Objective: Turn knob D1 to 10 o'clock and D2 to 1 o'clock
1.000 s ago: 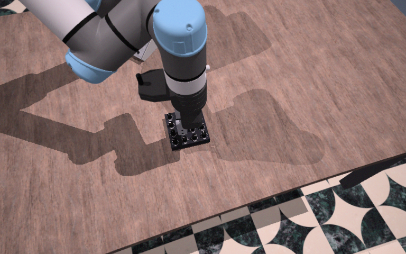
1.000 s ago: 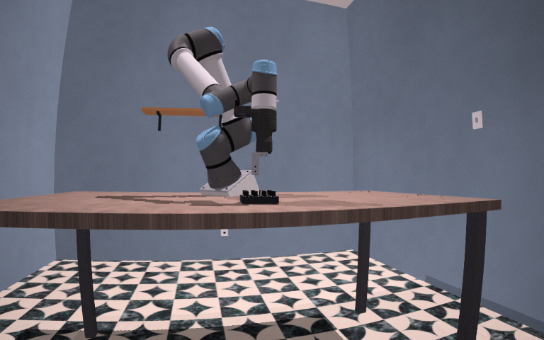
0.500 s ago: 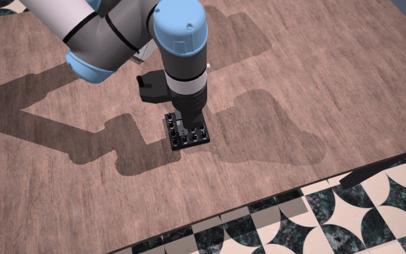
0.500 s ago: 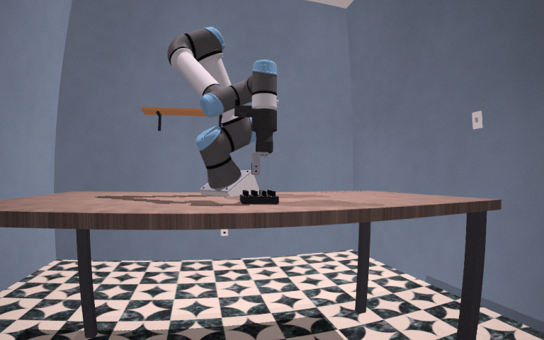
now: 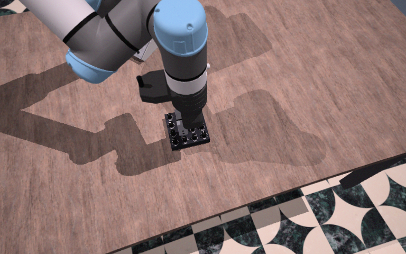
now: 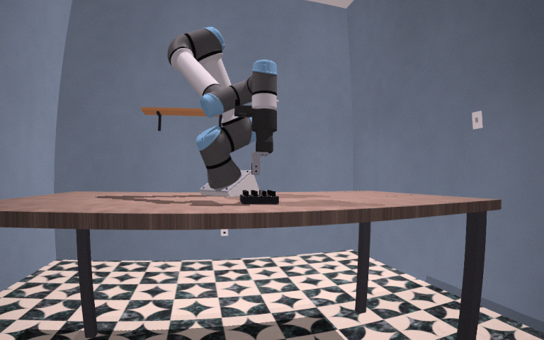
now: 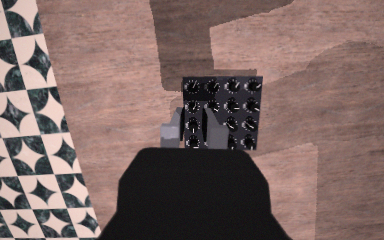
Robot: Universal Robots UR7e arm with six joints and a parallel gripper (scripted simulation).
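Note:
The black knob box [image 5: 188, 131] stands on its feet on the wooden table, with four rows of four black knobs. It also shows in the side view [image 6: 258, 197] and in the wrist view [image 7: 222, 113]. My gripper [image 6: 255, 172] points straight down and hangs a short way above the box, clear of the knobs. In the wrist view its two grey fingers stand partly open over the left column of the box, framing the knobs near the lower left corner. Nothing is between the fingers. The printed names and the white lines are too small to read.
The arm's base [image 6: 228, 186] stands on the table just behind the box. The table's front edge [image 5: 269, 197] runs below the box, with the tiled floor beyond. A wooden wall shelf [image 6: 172, 111] hangs behind the arm.

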